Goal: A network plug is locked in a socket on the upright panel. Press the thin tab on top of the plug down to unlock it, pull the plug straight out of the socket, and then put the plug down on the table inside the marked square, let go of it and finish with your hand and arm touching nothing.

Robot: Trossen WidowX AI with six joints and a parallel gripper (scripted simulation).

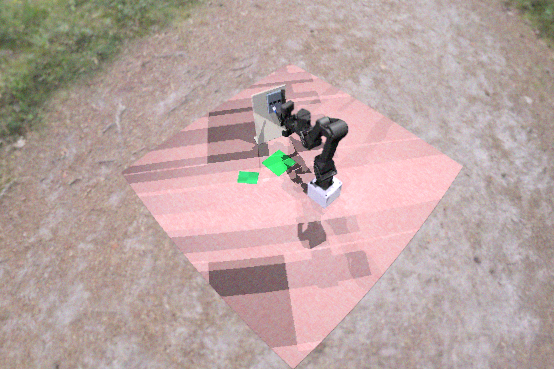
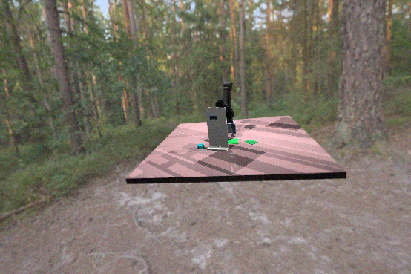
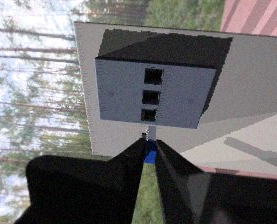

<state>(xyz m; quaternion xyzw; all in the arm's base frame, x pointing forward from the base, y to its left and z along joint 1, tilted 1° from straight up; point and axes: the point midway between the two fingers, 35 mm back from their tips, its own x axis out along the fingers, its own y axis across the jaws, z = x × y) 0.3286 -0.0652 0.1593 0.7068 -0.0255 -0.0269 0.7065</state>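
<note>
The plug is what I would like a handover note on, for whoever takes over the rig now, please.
Gripper: shut on the blue plug, in front of the upright panel.
Done: the plug looks unlocked and out; the socket block shows three uncovered openings.
Left: lower it into the marked square, release, back off touching nothing. Check which green patch is meant: larger or smaller.

Blue plug (image 1: pixel 274 109) (image 3: pixel 150 153), pale-nosed — clear of the socket block (image 1: pixel 270 97) (image 3: pixel 120 95) — near the upright panel (image 1: pixel 263 120) (image 2: pixel 218 132) (image 3: pixel 249 75).
</note>
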